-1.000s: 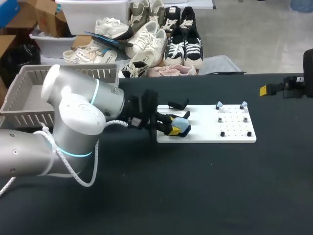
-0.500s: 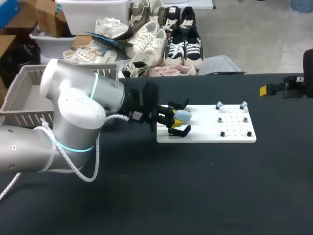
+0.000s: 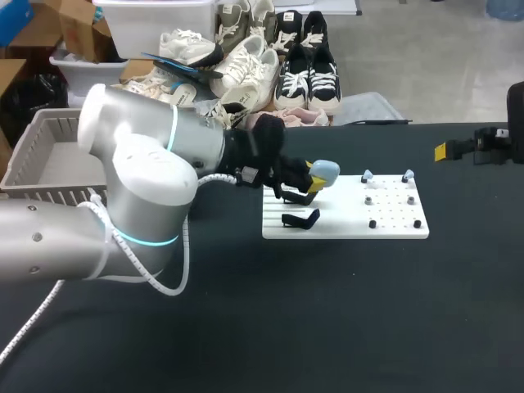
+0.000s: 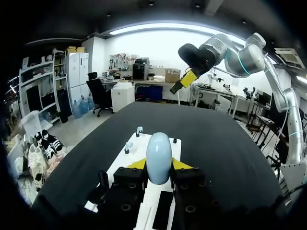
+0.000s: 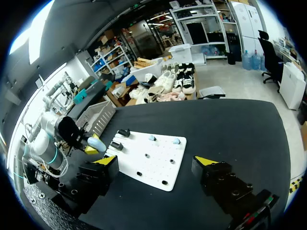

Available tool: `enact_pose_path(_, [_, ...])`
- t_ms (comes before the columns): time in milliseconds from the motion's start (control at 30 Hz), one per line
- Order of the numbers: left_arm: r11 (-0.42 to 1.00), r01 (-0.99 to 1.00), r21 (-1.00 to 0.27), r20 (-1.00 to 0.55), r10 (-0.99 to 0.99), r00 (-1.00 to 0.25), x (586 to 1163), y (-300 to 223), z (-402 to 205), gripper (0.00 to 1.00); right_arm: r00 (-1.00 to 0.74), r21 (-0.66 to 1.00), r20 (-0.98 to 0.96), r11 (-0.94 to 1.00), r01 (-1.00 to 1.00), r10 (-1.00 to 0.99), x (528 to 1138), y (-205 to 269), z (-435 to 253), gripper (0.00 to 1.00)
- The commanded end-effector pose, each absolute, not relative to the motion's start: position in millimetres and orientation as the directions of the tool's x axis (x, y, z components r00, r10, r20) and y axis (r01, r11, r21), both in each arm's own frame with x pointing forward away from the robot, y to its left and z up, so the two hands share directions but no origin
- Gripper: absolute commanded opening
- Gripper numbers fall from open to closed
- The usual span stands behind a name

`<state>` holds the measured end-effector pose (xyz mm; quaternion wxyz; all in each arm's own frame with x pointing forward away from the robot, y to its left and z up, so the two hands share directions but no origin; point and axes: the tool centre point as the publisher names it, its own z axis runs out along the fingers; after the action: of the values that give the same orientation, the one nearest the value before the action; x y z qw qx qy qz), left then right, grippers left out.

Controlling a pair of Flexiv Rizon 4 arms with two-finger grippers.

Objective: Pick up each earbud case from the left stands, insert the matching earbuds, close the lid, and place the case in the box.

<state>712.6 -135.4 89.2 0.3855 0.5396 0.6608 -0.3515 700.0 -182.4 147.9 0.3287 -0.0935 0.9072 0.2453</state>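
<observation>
A light blue earbud case (image 3: 324,170) is held in the air over the white board (image 3: 393,228), with my left gripper (image 3: 315,177) shut on it. In the left wrist view the closed case (image 4: 159,157) stands upright between the yellow fingertips. Two black stands (image 3: 300,219) on the board's left part are bare. Two pale blue earbuds (image 3: 366,175) (image 3: 407,174) sit on pegs at the board's far right. My right gripper (image 5: 157,163) is open and holds nothing; it hangs off at the table's right edge (image 3: 471,146), well away from the board (image 5: 153,158).
A grey slatted basket (image 3: 49,155) stands at the table's far left, behind my left arm. Several small black pegs (image 3: 372,223) dot the board's right half. The dark tabletop (image 3: 327,311) stretches in front of the board.
My left gripper has lifted the blue case off the front stand and carried it up and toward the far right of the board. The right arm has stayed put.
</observation>
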Motion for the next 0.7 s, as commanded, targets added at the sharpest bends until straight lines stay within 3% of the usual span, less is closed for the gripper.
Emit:
enact_pose_path(33, [0.165, 0.986, -0.034, -0.894, 0.437, -0.104, 716, -144, 95, 0.0, -0.777, 0.382, -0.627, 0.849, -0.365, -0.052, 701, -168, 145, 1.0])
enact_pose_path(700, [0.09, 0.996, 0.011, -0.902, 0.431, -0.029, 711, -176, 105, 0.0, -0.765, 0.456, -0.63, 0.733, -0.505, -0.135, 682, -90, 129, 1.0])
